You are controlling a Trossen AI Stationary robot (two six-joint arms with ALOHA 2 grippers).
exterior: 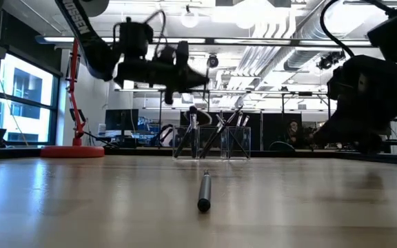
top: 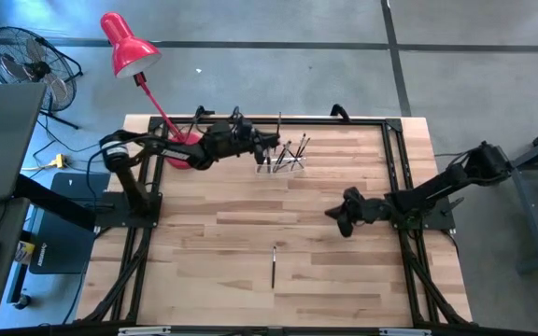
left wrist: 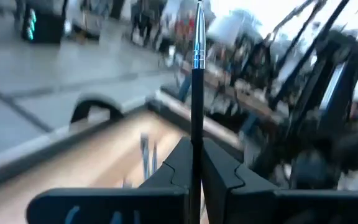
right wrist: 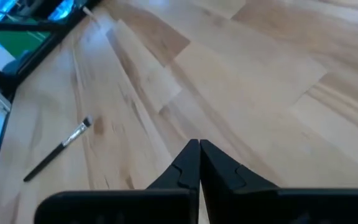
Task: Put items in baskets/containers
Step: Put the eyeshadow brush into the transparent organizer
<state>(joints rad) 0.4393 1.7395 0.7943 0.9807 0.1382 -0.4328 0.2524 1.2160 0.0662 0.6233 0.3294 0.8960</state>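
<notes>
My left gripper point(top: 271, 143) hangs above the far middle of the table, just left of the clear holder point(top: 286, 161), and is shut on a thin dark brush point(left wrist: 197, 93). The holder stands on the wood with several brushes point(exterior: 212, 134) leaning in it. One more brush point(top: 274, 265) lies flat on the table toward the near edge; it shows also in the low view point(exterior: 204, 191) and the right wrist view point(right wrist: 58, 151). My right gripper point(top: 336, 217) is shut with nothing in it, right of the table's middle and above the wood. My left gripper pinches the brush's dark handle point(left wrist: 195, 140) between its two fingers point(left wrist: 229, 177). The brush sticks out past the fingertips, with its silvery ferrule point(left wrist: 197, 57) at the end away from them. It is lifted clear of the table and of the holder.
A red desk lamp has its round base point(top: 183, 155) on the table's far left, close behind my left arm, and its head point(top: 127, 42) beyond the far edge. A black frame point(top: 395, 140) runs around the tabletop. Bare wood lies between the lone brush and the holder.
</notes>
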